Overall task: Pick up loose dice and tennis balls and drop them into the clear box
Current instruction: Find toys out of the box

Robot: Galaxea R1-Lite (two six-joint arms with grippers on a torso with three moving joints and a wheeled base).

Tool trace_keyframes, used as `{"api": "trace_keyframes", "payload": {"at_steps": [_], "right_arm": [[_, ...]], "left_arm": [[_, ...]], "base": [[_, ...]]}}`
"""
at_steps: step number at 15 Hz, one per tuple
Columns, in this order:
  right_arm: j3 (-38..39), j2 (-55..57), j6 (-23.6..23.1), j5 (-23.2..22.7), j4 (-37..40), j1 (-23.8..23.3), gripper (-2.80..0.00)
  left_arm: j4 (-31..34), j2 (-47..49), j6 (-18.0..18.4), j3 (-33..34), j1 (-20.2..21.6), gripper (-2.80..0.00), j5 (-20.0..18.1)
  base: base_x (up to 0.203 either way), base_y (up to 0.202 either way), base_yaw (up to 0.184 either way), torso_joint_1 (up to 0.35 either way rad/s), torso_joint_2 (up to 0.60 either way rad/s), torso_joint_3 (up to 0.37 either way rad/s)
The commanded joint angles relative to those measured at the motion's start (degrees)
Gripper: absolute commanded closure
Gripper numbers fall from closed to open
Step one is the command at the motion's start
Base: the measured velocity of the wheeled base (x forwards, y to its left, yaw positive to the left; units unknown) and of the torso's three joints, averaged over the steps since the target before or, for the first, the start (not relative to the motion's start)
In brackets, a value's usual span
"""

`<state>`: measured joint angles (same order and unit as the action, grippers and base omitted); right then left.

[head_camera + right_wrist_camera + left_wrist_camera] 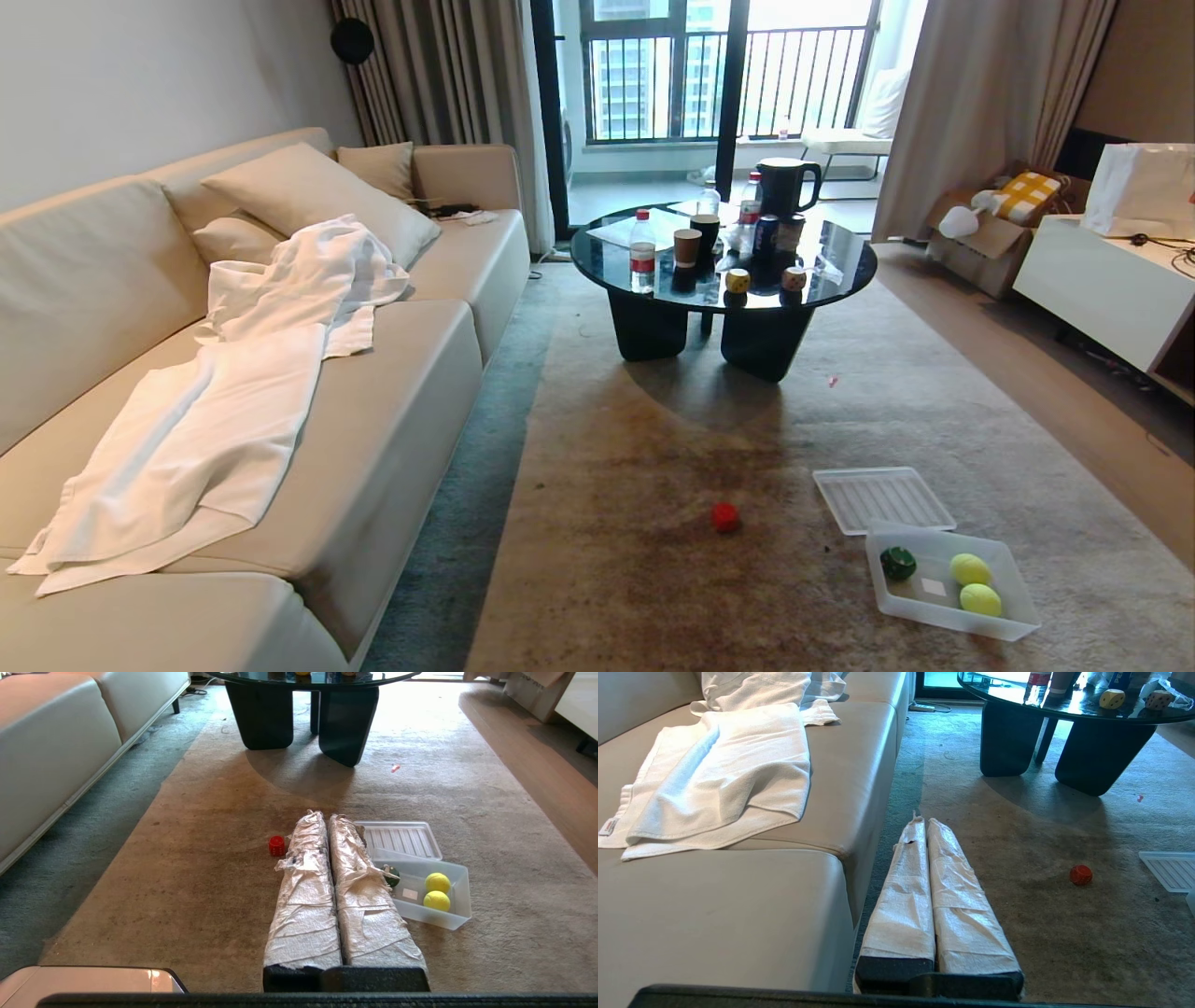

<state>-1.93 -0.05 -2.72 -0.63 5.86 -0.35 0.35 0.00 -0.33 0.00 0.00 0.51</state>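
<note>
On the rug sits 1 red die (724, 517), probably light and hard; pinch 2 flat sides. Left gripper (923, 823) and right gripper (325, 817) are pressed together, empty.

Home living room: beige sofa (280, 373), round black coffee table (724, 271), rug (747, 448), balcony door (728, 84) with curtains (457, 84).

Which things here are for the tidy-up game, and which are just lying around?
For the job: red die, yellow die, tan die, green die, two tennis balls, clear box.

Just lying about: box lid, white towel, water bottle, black kettle, paper cup.
</note>
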Motion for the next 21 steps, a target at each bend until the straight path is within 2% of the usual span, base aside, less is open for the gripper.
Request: {"api": "trace_keyframes", "payload": {"at_steps": [1,21], "right_arm": [[0.0,0.0,-0.1,-0.1,0.0,0.0,0.00],[0.0,0.0,0.0,-0.1,0.0,0.0,0.00]], "left_arm": [[0.0,0.0,0.0,0.0,0.0,0.00,0.0],[0.0,0.0,0.0,0.1,0.0,0.00,0.0]], "base": [[0.000,0.000,0.000,0.000,0.00,0.000],[0.000,0.000,0.000,0.000,0.00,0.000]]}}
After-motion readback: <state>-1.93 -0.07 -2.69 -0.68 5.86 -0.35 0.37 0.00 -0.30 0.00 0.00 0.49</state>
